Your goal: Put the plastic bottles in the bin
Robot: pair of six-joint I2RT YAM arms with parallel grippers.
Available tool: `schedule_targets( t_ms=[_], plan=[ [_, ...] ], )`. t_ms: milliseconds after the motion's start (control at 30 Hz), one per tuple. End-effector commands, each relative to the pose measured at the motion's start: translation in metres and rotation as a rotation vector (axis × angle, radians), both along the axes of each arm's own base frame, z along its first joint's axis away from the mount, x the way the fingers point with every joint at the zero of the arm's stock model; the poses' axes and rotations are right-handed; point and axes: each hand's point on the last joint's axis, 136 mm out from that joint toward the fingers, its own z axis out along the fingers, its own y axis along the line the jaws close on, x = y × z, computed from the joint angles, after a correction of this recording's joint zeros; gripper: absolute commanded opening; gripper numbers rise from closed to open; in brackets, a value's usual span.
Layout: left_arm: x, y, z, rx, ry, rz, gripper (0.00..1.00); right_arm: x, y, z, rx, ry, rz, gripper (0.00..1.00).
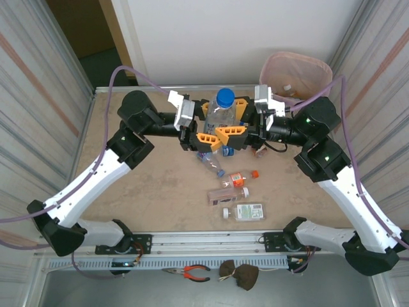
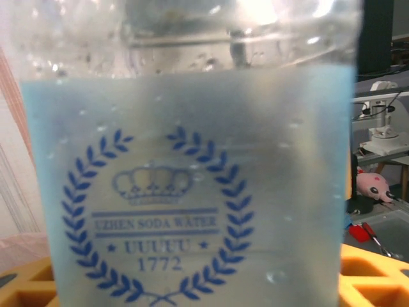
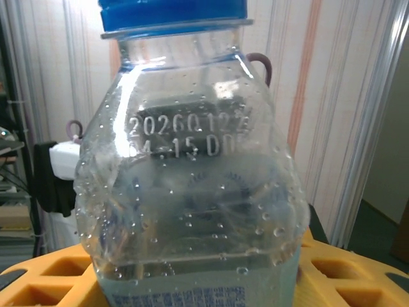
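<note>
A clear, blue-capped bottle [image 1: 222, 115] stands upright between the two arms, well short of the pink bin [image 1: 297, 67] at the far right corner. The left gripper [image 1: 206, 121] and right gripper [image 1: 238, 120] each have orange fingers [image 3: 38, 275] on either side of it, but which pair truly pinches cannot be told. If one releases before the other bites, the bottle would likely drop among the loose bottles [image 1: 233, 182] on the table [image 1: 140, 192].
</note>
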Motion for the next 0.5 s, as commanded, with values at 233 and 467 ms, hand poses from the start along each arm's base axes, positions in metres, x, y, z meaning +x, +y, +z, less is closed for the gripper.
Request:
schedule_targets(
  t_ms=[233, 467],
  plan=[
    [0.006, 0.026, 0.011, -0.061, -0.055, 0.19, 0.77, 0.018, -0.027, 0.015, 0.033, -0.029, -0.171, 0.5],
    [0.011, 0.033, 0.003, -0.044, -0.028, 0.251, 0.78, 0.09, -0.078, 0.014, 0.053, 0.071, -0.499, 0.49]
  ],
)
